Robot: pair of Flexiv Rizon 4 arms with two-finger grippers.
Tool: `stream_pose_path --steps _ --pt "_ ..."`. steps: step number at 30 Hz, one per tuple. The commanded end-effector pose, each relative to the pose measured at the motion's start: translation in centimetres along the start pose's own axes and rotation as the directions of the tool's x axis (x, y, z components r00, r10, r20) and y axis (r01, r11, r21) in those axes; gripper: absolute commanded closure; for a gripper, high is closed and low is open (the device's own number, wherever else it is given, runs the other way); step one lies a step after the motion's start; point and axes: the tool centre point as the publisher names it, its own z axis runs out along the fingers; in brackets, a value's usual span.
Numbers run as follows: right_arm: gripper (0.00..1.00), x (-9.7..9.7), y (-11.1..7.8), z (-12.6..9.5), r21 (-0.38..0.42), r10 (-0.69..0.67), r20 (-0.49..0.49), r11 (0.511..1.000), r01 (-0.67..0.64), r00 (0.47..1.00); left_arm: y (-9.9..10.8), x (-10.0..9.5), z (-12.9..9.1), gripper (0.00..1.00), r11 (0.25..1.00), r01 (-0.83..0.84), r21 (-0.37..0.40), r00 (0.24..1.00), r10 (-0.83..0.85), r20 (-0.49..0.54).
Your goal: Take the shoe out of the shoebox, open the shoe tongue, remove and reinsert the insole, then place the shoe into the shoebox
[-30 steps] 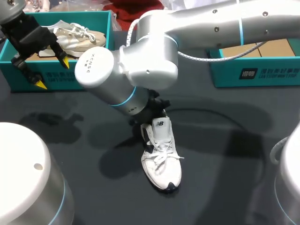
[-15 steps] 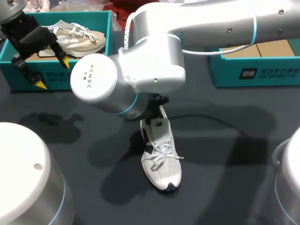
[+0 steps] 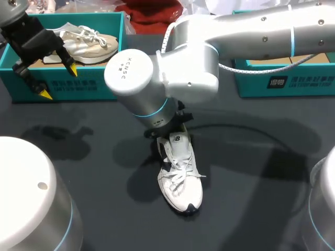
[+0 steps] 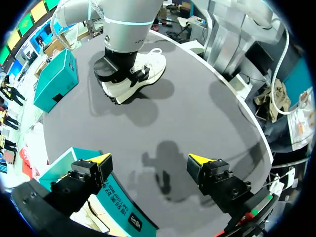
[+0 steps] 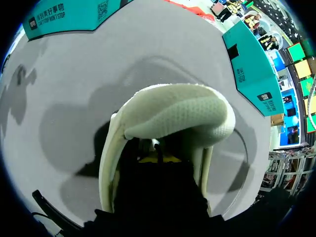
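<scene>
Shoe [image 3: 180, 183] white, laced, flat on dark worktop [image 3: 251, 198] mid-field, toe toward robot, not in a box. Tongue [image 3: 178, 140] stands up. Right tool [image 5: 158, 160] buried in shoe mouth at heel end; jaws shut. Left tool [image 3: 57, 81] spread wide, empty, over left shoebox [image 3: 104, 89], which holds beige shoe [image 3: 89, 42]. Right shoebox [image 3: 293, 81] well apart. Handling guess: light, soft mesh upper, floppy tongue, stiffer sole. Pinch tongue edge or heel collar; take insole at heel end.
</scene>
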Motion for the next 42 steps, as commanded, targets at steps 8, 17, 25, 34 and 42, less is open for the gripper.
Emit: stream_pose_path --steps 8,17,25,34,42 --pt "1.0 -0.1 -1.0 -3.6 -0.068 0.012 0.057 0.998 -0.008 0.998 0.0 -0.1 0.0 0.0 1.0 0.0 -0.001 1.0 0.0 -0.002" --pt "1.0 -1.7 -0.2 -1.8 -0.019 -0.004 0.153 1.0 0.007 0.988 0.0 -0.1 0.0 0.0 1.0 0.0 -0.001 1.0 0.0 -0.002" --pt "1.0 -1.2 -0.4 0.9 0.047 -0.024 0.086 0.999 0.02 0.996 0.0 -0.1 0.0 0.0 1.0 0.0 -0.001 1.0 0.0 -0.002" --pt "1.0 -0.3 -1.3 -2.9 0.046 -0.04 0.014 0.998 0.039 0.999 0.0 -0.1 0.0 0.0 1.0 0.0 -0.001 1.0 0.0 -0.002" --pt "1.0 -1.2 0.1 -5.9 0.056 -0.063 0.029 0.997 0.062 0.998 0.0 -0.1 0.0 0.0 1.0 0.0 -0.001 1.0 0.0 -0.002"
